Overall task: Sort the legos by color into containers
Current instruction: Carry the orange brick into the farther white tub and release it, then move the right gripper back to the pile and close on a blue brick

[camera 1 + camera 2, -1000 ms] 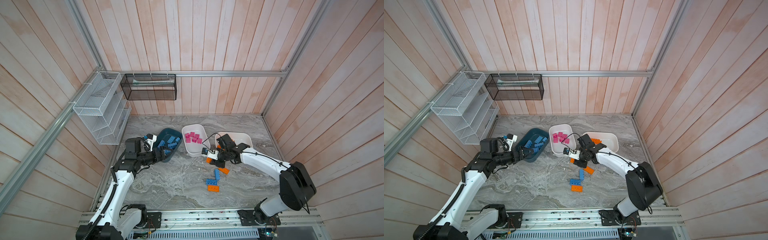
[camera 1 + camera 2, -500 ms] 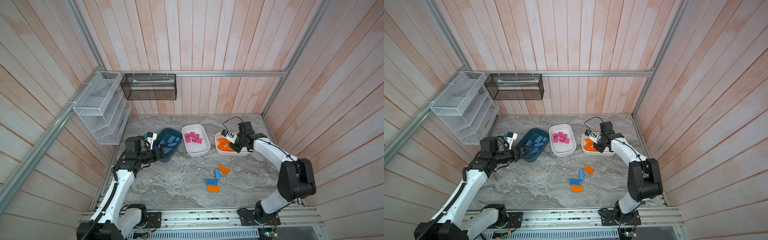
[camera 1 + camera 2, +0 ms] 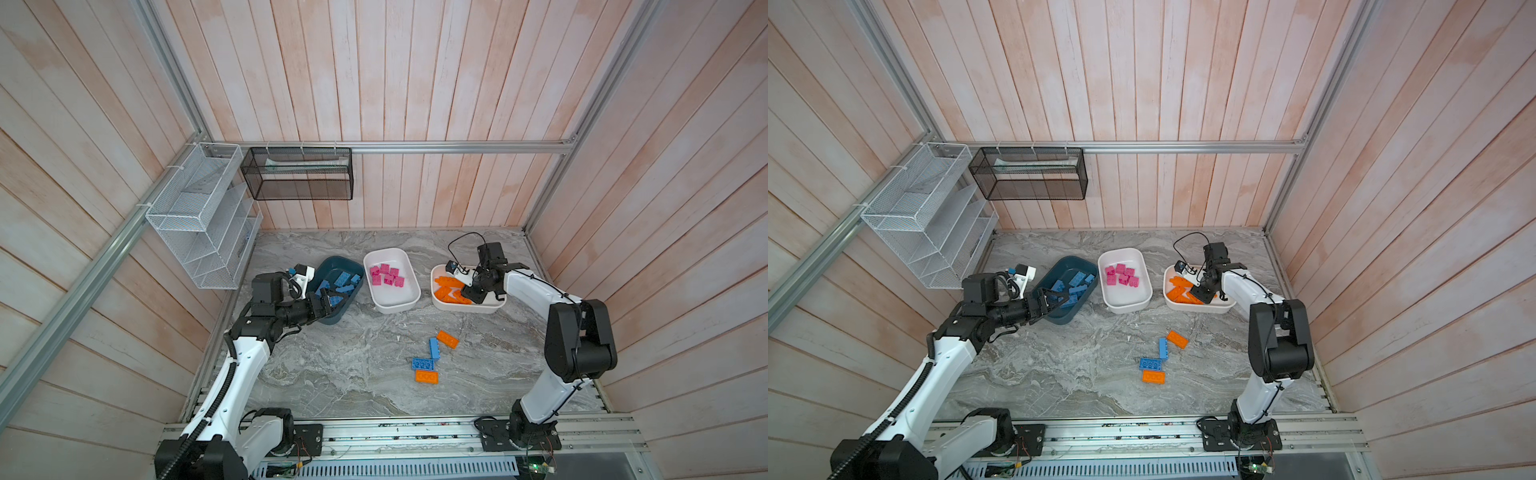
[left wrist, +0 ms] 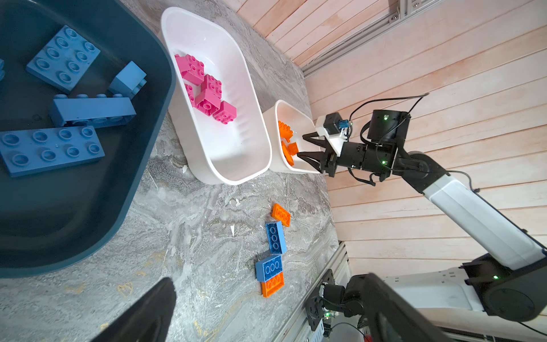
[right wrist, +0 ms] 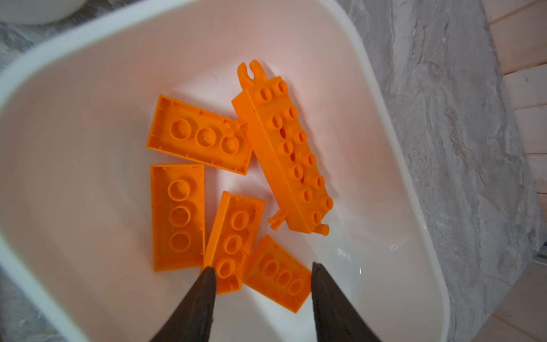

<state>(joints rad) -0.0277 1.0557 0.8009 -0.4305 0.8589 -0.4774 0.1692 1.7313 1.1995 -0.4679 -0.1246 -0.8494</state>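
My right gripper (image 3: 468, 293) hangs open just above the right white container (image 3: 469, 308), which holds several orange legos. In the right wrist view its fingers (image 5: 204, 296) flank flat orange bricks (image 5: 177, 216) without gripping any, and a long orange bar (image 5: 284, 151) lies beside them. My left gripper (image 3: 330, 301) stands wide open and empty at the near rim of the dark teal container (image 3: 332, 321), which holds blue legos (image 4: 50, 151). The middle white container (image 3: 395, 307) holds pink legos (image 3: 386, 275). Loose on the table lie two orange bricks (image 3: 447, 339) (image 3: 427, 377) and two blue bricks (image 3: 434, 348) (image 3: 423, 364).
A white wire rack (image 3: 199, 216) and a black mesh basket (image 3: 297, 172) hang on the back left walls. An aluminium rail (image 3: 395, 434) runs along the front edge. Wooden walls close in the marble table (image 3: 332, 374) on three sides.
My right gripper carried an orange brick from the table's middle back to the right white container and opened; the brick now lies in the container. The left arm barely moved.
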